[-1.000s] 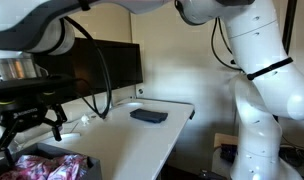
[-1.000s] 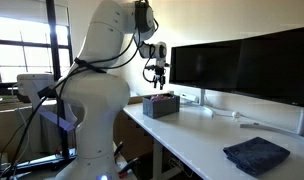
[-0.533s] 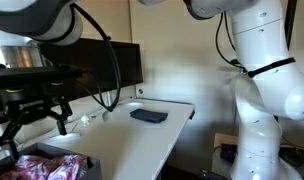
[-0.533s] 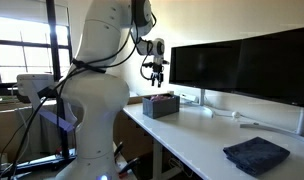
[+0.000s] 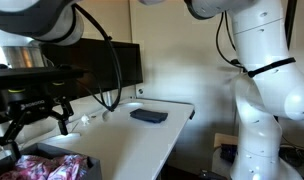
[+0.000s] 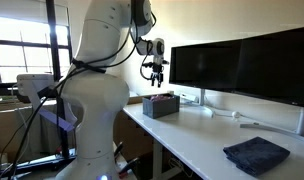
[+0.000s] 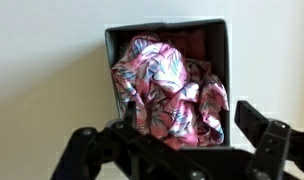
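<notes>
The tool (image 7: pixel 174 152) hangs wide, jaws spread and empty, above the bin (image 7: pixel 168 27) and clear of it. In the wrist view the bin sits at 12 o'clock from the tool, with the pink cloth (image 7: pixel 170 88) crumpled inside. In an exterior view the bin (image 6: pixel 160 106) stands on the tabletop (image 6: pixel 192 135). A dark cloth (image 6: pixel 256 155) lies well apart at 4 o'clock, with monitors (image 6: pixel 242 62) behind.

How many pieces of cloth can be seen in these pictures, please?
2. A pink patterned cloth is stuffed in the dark box at one end of the white desk; a dark folded cloth lies flat near the other end. The box may hide more.
</notes>
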Tool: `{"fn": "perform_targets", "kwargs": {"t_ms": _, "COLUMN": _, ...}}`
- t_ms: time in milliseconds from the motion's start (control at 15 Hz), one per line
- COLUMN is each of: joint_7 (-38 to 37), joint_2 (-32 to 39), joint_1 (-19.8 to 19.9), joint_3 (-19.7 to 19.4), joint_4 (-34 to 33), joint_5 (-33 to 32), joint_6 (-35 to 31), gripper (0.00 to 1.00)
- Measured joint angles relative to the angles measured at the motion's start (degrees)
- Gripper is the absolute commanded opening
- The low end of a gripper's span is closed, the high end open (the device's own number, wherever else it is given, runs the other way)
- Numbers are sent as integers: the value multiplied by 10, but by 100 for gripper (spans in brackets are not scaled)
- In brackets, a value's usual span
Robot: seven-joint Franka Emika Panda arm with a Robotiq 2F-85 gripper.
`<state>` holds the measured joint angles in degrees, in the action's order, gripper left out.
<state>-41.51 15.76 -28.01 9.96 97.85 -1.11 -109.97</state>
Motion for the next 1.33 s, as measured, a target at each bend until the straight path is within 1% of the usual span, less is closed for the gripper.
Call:
{"fn": "perform_targets", "kwargs": {"t_ms": 1000, "joint_7": 0, "joint_2": 1, "joint_1": 0, "joint_3": 1, "joint_4": 0, "joint_5": 0, "joint_6": 0, "gripper": 100}}
{"fn": "perform_targets", "kwargs": {"t_ms": 1333, "joint_7": 0, "joint_2": 22, "joint_1": 1, "joint_3": 6, "joint_4": -24, "joint_5": -9, "joint_6": -4, "gripper": 100}}
